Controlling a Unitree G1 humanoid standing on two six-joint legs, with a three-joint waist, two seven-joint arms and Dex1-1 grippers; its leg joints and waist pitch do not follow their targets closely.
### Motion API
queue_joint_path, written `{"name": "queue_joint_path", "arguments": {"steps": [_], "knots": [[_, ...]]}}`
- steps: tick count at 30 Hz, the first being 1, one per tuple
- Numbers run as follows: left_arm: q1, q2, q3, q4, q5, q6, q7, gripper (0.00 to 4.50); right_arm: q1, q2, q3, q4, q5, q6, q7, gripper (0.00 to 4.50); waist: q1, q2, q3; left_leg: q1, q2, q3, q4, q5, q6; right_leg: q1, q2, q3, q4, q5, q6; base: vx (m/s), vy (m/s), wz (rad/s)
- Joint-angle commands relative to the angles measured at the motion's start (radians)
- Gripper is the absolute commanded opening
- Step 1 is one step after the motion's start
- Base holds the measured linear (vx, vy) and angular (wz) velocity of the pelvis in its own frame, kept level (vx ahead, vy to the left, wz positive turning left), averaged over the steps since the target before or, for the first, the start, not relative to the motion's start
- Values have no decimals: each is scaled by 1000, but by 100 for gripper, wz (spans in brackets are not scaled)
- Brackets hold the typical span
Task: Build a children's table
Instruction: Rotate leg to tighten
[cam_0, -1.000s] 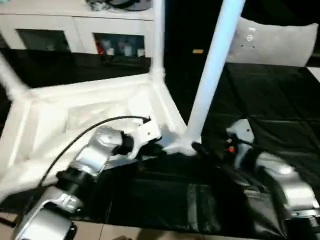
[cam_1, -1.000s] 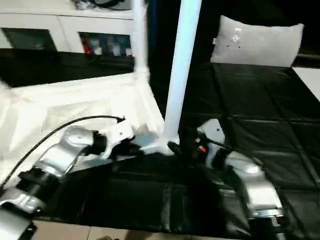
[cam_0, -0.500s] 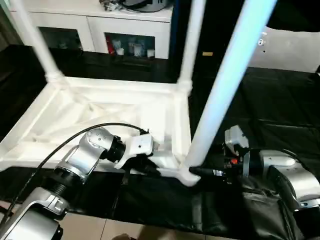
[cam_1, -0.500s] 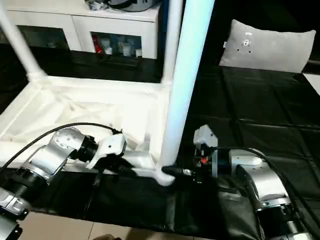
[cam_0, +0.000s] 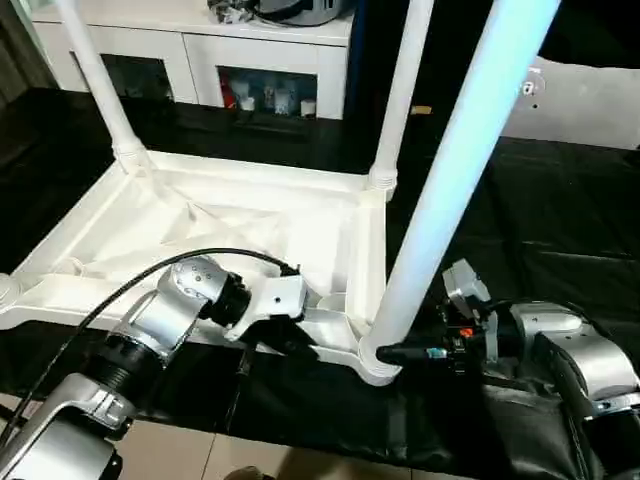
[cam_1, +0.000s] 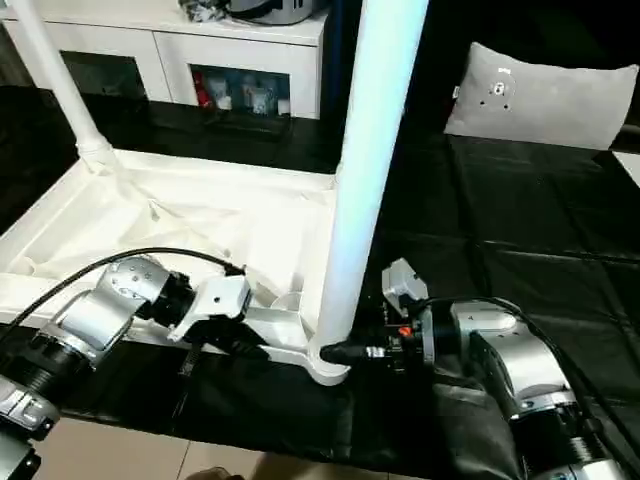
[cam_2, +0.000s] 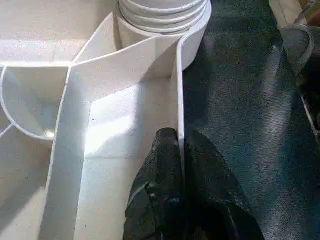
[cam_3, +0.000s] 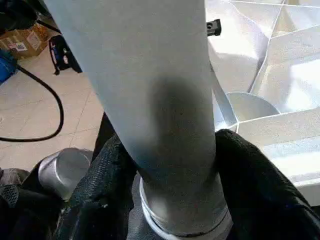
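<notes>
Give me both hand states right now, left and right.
Left hand: shut on the table top's edge wall, near the corner socket.
Right hand: fingers either side of the near leg's base; contact cannot be told.

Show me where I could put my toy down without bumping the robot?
The black quilted mat lies bare between the grey-white cushion and the right end effector. It is crowded at the near corner of the upturned white plastic table, where both end effectors meet: the left end effector pinches the rim and the right straddles the nearest tubular leg.
</notes>
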Motion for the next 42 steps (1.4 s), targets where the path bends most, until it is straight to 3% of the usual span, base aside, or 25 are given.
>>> {"name": "queue_joint_path", "arguments": {"steps": [1,8,10,12,14,17,19,20,21,27,31,33,36,42], "knots": [[-10,1,-34,-18,12,-16,-50,0,-10,-13,20,-15,21,19,27,216,-4,-8,-69,23,64,-17,-63,-75,89,36,-74,40,-62,89,-298,0,0,0],[-9,-2,-23,-16,38,60,17,0,25,2,15,-68,53,81,7,210,-2,-5,-69,26,64,-18,-64,-80,81,35,-74,41,-62,83,-296,0,0,0],[-8,-23,2,-25,21,128,62,0,43,24,1,-96,72,113,-36,210,-3,-6,-68,27,65,-16,-65,-86,76,33,-74,42,-63,75,-298,0,0,0],[-3,-56,36,-50,-3,208,122,0,64,65,-8,-118,60,130,-133,210,-4,-6,-61,27,63,-17,-69,-120,59,29,-76,43,-71,11,-293,0,0,0],[-6,-92,58,-65,1,285,199,0,68,128,-18,-114,18,120,-264,210,-12,-9,-57,28,60,-19,-73,-168,29,29,-77,44,-82,-92,-275,0,0,0],[-11,-115,71,-63,10,317,251,0,64,174,-35,-103,1,115,-345,209,-31,-10,-53,23,57,-24,-81,-218,-11,29,-78,45,-93,-213,-236,0,0,0],[-28,-177,104,-51,15,384,364,0,43,294,-82,-84,-17,138,-537,209,-44,-15,-52,23,56,-24,-82,-222,-14,27,-74,47,-94,-218,-226,0,0,0],[-28,-177,104,-51,15,384,364,0,43,294,-82,-84,-17,138,-537,209,-53,-13,-52,24,53,-25,-82,-225,-20,22,-74,46,-95,-225,-229,0,0,0],[-36,-203,118,-44,18,406,409,0,37,326,-84,-80,-39,142,-598,209,-58,-15,-54,18,51,-27,-81,-212,-19,30,-75,45,-95,-229,-219,0,0,0],[-86,-305,166,5,50,445,608,0,-8,465,-101,-13,-154,146,-911,208,-67,-12,-62,20,48,-22,-75,-126,1,28,-67,47,-88,-82,-231,0,0,0],[-113,-370,179,38,73,412,713,0,-66,551,-177,89,-194,25,-1078,208,-65,-8,-72,14,46,-20,-66,-39,39,33,-66,46,-72,100,-254,0,0,0],[-106,-366,166,35,82,397,710,0,-65,547,-197,87,-186,-10,-1079,274,-60,-6,-75,11,46,-21,-61,8,81,38,-65,44,-62,213,-267,0,0,0],[-99,-359,159,36,86,378,701,0,-53,533,-210,71,-179,-17,-1061,287,-54,-7,-74,12,49,-19,-59,2,108,39,-68,44,-61,239,-274,0,0,0],[-73,-312,136,30,90,333,634,0,-16,447,-226,42,-173,-83,-958,340,-54,-5,-70,15,53,-20,-64,-53,90,39,-67,43,-68,151,-267,0,0,0]]}}
